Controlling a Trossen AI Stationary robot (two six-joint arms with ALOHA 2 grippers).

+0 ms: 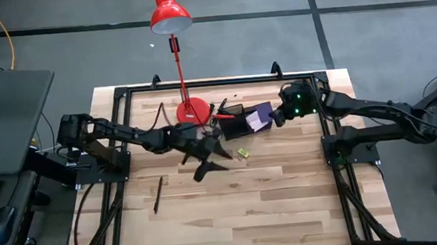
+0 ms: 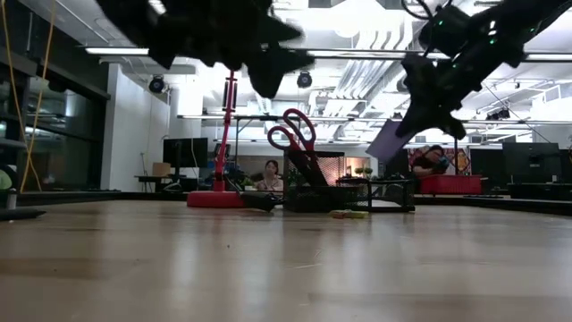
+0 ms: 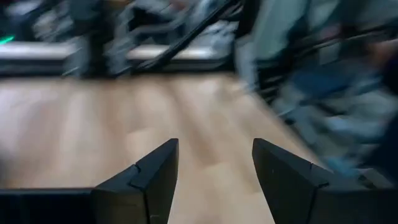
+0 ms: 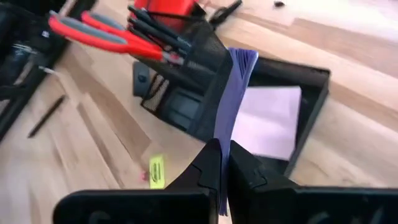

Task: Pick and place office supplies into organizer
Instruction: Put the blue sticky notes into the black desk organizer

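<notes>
The left arm reaches from the tabletop's left edge toward its middle, its gripper raised off the wood with fingers spread apart and nothing between them. The right arm stretches in from the right edge toward the far middle, its gripper pinched closed, wrist tilted downward.

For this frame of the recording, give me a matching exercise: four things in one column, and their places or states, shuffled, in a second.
Things:
1. red-handled scissors
2. purple-blue square pad
3. small yellow piece
4. thin dark pen

Places or states:
A. lying alone on the wooden table, on the left arm's side
B. standing handles-up in the black organizer tray's cup
C. pinched on edge in the right gripper, above the tray
D. on the table just in front of the tray

Pairs: 1-B, 2-C, 3-D, 4-A
</notes>
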